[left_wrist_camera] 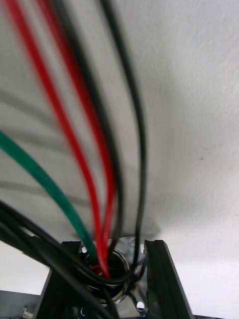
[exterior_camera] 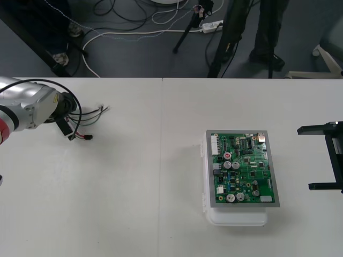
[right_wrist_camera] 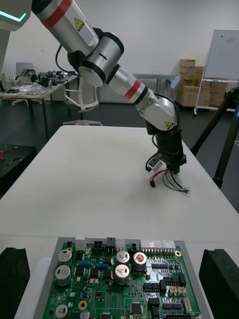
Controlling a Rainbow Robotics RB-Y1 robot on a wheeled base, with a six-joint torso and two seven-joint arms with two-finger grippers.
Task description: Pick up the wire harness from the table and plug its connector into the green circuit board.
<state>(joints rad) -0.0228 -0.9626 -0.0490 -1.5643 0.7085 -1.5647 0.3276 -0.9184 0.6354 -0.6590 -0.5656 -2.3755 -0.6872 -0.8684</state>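
As my left tool grips the harness, I'd carry it right to the board; right tool wide.

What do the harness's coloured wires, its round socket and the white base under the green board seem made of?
Thin red, black and green wires: smooth, probably plastic insulation, slightly glossy. Round socket: silvery shine suggests bare metal. White base: even matte white, likely plastic, though unsure.
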